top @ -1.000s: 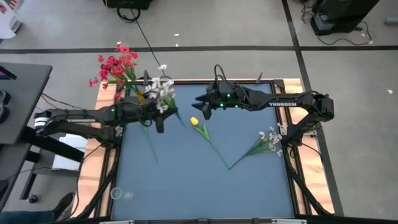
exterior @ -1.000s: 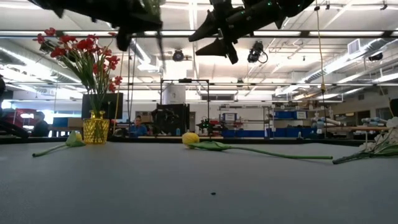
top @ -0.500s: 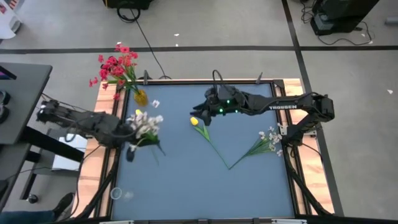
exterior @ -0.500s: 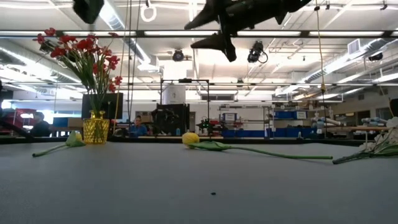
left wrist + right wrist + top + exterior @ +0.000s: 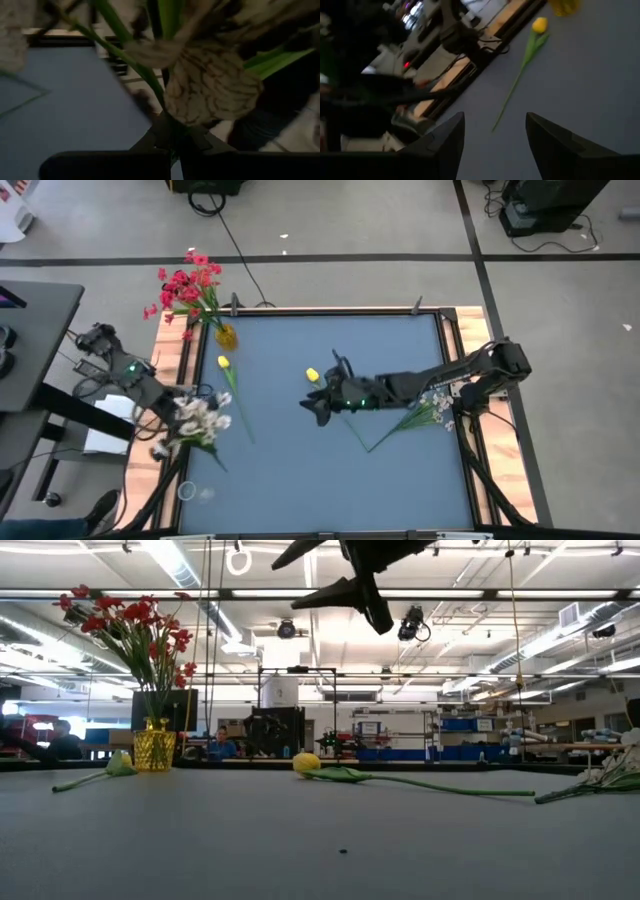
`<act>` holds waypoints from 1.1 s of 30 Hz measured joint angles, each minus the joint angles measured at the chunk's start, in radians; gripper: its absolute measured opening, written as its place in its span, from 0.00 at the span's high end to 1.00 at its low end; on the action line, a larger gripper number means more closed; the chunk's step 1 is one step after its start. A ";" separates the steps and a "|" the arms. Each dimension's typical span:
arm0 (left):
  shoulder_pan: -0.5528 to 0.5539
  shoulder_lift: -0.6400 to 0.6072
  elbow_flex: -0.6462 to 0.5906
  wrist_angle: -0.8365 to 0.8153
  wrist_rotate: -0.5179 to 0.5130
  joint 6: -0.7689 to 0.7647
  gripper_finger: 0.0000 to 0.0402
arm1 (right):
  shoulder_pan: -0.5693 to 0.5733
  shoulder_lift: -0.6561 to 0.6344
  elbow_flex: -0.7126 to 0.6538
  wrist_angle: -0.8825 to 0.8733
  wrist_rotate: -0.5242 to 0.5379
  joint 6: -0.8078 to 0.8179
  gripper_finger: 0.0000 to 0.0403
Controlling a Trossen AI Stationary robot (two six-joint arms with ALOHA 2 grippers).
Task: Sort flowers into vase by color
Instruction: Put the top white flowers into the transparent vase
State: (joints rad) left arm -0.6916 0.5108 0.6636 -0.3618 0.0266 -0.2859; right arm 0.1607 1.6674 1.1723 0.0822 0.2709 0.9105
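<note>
The blue table [image 5: 300,470] carries most of the flowers, laid flat and apart so each stem can be picked singly. At its far left corner stands a yellow vase [image 5: 226,336] with the red flowers [image 5: 186,283] already in it, upright; the low view shows that they stand well above the table, which the high view cannot.

The left gripper [image 5: 178,423] hangs over the table's left edge, clamped on a white spray [image 5: 200,416]. Its wrist view shows the green stems running down between the closed fingers, a detail hidden from above.

The right gripper [image 5: 318,407] hovers mid-table with its jaws apart, just beside a yellow tulip [image 5: 313,375] whose stem runs toward the right; it is moving past that tulip, high above the table.

A second white spray [image 5: 432,404] lies by the right edge. Another tulip [image 5: 223,362] lies near the vase; the right wrist view shows its whole stem.
</note>
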 joint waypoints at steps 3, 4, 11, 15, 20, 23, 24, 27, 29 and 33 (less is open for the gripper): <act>-0.058 -0.034 0.000 -0.001 0.070 -0.011 0.96 | 0.046 0.031 0.000 0.021 0.101 0.128 0.47; -0.077 -0.045 0.000 -0.001 0.085 -0.012 0.96 | 0.059 0.042 0.000 0.038 0.129 0.161 0.47; -0.181 -0.115 0.007 -0.019 0.108 0.073 0.96 | 0.132 0.128 0.000 0.071 0.190 0.384 0.48; -0.202 -0.134 0.060 -0.058 0.109 0.104 0.96 | 0.183 0.171 0.000 0.085 0.241 0.500 0.49; -0.230 -0.135 0.116 -0.185 0.110 0.125 0.96 | 0.229 0.211 0.000 0.118 0.299 0.591 0.49; -0.251 -0.127 0.116 -0.198 0.110 0.136 0.96 | 0.243 0.215 0.000 0.111 0.314 0.616 0.49; -0.258 -0.121 0.116 -0.196 0.110 0.149 0.96 | 0.245 0.214 0.000 0.110 0.315 0.617 0.49; -0.284 -0.104 0.116 -0.165 0.122 0.165 0.96 | 0.246 0.212 0.000 0.109 0.316 0.617 0.49; -0.300 -0.092 0.116 -0.138 0.131 0.171 0.96 | 0.245 0.212 0.000 0.115 0.316 0.618 0.49; -0.332 -0.069 0.116 -0.135 0.143 0.171 0.96 | 0.245 0.212 0.000 0.119 0.315 0.618 0.49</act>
State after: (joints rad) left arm -1.0239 0.4420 0.7795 -0.4973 0.1696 -0.1149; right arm 0.4057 1.8790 1.1721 0.2016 0.5858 1.5281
